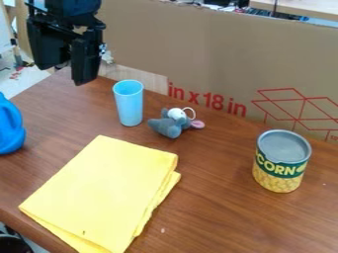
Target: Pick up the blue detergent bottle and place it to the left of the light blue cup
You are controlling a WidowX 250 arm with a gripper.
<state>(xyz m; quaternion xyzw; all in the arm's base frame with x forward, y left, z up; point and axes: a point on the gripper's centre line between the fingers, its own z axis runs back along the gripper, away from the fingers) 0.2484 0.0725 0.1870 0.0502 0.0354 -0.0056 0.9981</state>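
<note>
Hanging wide, the gripper (62, 74) is near a blue cup (129, 105) flanked by a plush mouse (170, 126).

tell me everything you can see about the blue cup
The cup is light blue, tall and slim, a little wider at the rim than at the base, with smooth, plain sides and no handle. It looks like plastic. It stands upright, mouth up, on the brown table, just beside a grey plush toy and beyond the folded yellow cloth, touching neither. The claw hangs to its upper left in the picture. Its inner bottom can't be made out.
</note>
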